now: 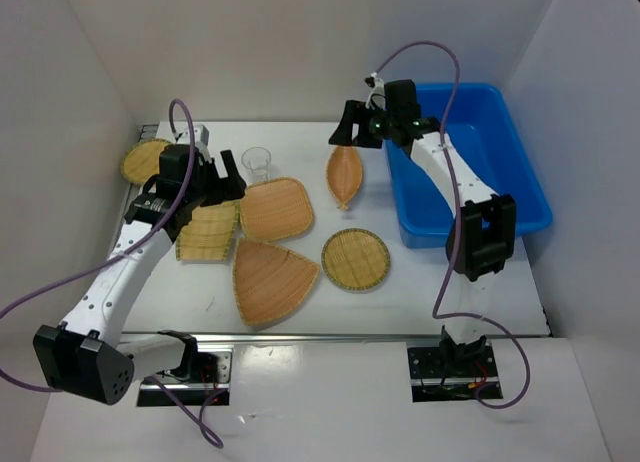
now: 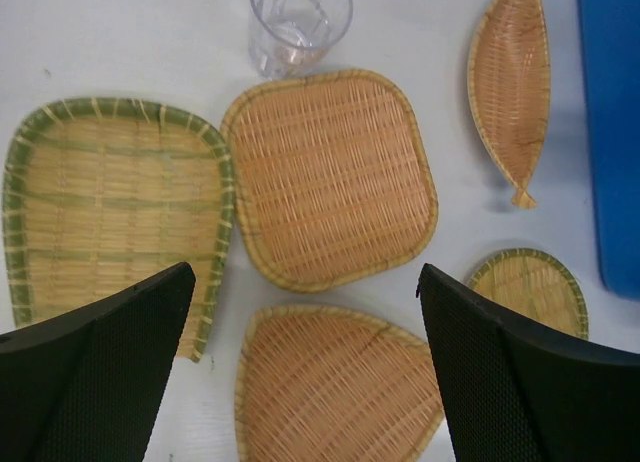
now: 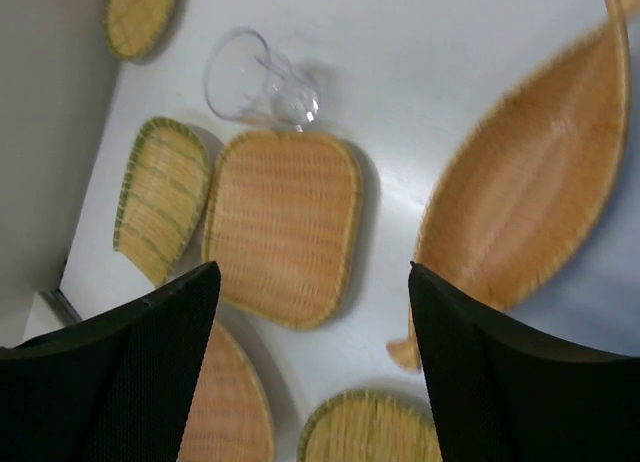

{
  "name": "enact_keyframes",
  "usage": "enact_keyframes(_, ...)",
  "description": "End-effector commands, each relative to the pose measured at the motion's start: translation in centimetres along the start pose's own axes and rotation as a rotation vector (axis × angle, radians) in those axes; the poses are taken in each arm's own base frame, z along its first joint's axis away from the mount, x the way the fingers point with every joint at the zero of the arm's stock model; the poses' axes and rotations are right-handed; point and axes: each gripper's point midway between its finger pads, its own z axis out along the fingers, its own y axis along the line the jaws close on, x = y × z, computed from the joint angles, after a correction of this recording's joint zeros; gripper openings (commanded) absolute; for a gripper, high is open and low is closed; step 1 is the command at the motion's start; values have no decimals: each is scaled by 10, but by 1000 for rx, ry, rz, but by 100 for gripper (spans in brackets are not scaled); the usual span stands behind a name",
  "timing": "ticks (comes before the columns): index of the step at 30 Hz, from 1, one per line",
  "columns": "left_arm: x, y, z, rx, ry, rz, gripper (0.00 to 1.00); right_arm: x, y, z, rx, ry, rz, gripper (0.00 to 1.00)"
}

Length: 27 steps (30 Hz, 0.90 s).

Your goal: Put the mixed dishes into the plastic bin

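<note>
On the white table [image 1: 430, 282], the leaf tray [image 3: 530, 182] is lying diagonally just beside your right gripper [image 3: 315, 272]. It and your left gripper [image 2: 305, 277] are gaping, empty.

Setting: robotics lab, enclosed test cell.
Evidence:
- Plain white panels [image 1: 300, 42] box in a white desk [image 1: 300, 142] on three sides.
- Two white-and-black robot arms, the left arm [image 1: 110, 282] and the right arm [image 1: 462, 187], are bolted to metal base plates [image 1: 447, 367] at the near edge.
- Loose purple cables [image 1: 430, 45] loop up to the wrists.
- Contents are staged props only: woven trays [image 1: 276, 208], a clear cup [image 1: 257, 162] and a blue bin [image 1: 520, 197].
</note>
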Motion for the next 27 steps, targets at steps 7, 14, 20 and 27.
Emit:
enact_keyframes(7,60,-18,-15,119,87,-316,100,-3,84,132,-127,45,-173,60)
enact_keyframes(14,43,-27,-89,320,-180,-340,100,18,121,172,-138,-5,-238,58)
enact_keyframes(20,43,-18,-78,239,-146,-293,100,21,103,191,-4,-56,-288,57)
enact_keyframes(27,56,4,-37,86,-82,-247,100,10,81,198,107,-119,-315,55)
